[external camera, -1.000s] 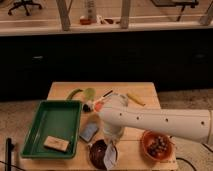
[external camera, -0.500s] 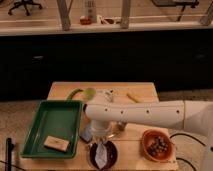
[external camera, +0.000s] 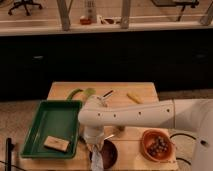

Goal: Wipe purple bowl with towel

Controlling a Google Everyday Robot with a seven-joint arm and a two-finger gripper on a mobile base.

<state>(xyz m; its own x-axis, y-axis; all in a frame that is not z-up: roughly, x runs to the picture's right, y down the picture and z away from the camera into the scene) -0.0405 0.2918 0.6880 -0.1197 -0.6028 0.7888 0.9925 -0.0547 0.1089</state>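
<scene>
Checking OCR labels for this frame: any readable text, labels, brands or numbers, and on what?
None readable.
Green tray, purple bowl, towel, orange bowl: no print visible.
Items on the far counter: too blurred to read.
Gripper sits just above the purple bowl, at the towel.

Arm's swung a bit left since a second ago, so the gripper (external camera: 94, 141) and towel (external camera: 96, 155) slid from the purple bowl's (external camera: 110, 154) middle to its left rim.

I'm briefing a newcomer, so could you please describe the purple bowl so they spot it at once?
On the wooden table, look at the front edge between the green tray and orange bowl. The purple bowl is the dark one under the gripper, towel inside.
</scene>
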